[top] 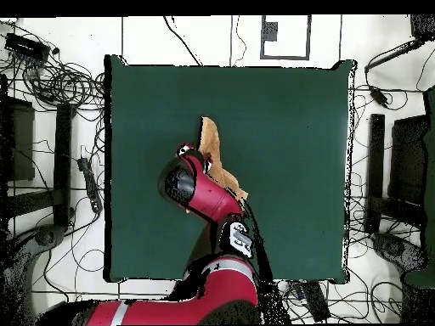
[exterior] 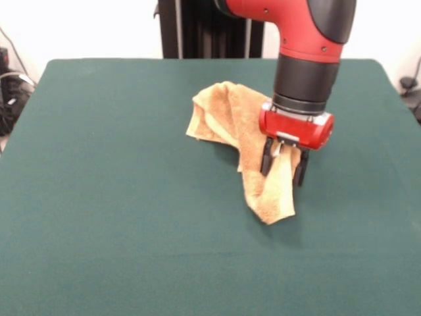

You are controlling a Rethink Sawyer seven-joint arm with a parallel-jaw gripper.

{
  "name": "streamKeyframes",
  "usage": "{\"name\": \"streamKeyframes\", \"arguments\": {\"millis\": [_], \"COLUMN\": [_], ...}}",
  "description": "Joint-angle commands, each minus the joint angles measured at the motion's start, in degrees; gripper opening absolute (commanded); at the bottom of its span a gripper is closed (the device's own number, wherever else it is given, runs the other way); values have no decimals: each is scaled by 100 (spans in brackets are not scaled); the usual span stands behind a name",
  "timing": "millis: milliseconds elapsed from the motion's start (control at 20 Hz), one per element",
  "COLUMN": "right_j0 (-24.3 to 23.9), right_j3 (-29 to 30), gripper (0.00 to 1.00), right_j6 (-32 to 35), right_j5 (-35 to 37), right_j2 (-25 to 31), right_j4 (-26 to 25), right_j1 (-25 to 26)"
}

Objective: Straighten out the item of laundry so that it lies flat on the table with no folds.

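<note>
Green felt covers the surface (exterior: 99,230), bare across its near half. Past that, right of centre, the towel's (exterior: 227,115) lowest corner droops to the felt while the open hand (exterior: 284,163) has a fold of the same strip between its two dark fingers (exterior: 266,158). Farther back the rest lies heaped and creased. My worry: a pinch here would likely take several layers, so a lift or drag could haul the whole bundle along, twist it tighter, or let it slip free still folded.

Glossy red arm (exterior: 309,26) with dark grey joint covers, black cylindrical wrist, red hand (exterior: 284,160) with black fingers (exterior: 266,157).
</note>
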Motion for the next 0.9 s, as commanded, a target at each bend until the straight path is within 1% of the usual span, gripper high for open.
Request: {"name": "streamKeyframes", "arguments": {"millis": [50, 150, 400, 500, 600, 750, 800, 900], "right_j0": [388, 392, 172, 207, 357, 766, 889, 988], "right_j3": [517, 539, 625, 609, 572, 500, 482, 486], "gripper": [100, 100, 100, 100, 100, 100, 100, 100], "right_j6": [1845, 1826, 1862, 1858, 1819, 1751, 1729, 1704], "right_j5": [756, 774, 456, 441, 596, 1069, 1233, 1517], "right_j2": [623, 645, 976, 956, 790, 271, 97, -70], "right_j4": [644, 717, 693, 732, 839, 1063, 1095, 1091], "right_j1": [233, 216, 295, 313, 281, 167, 114, 1]}}
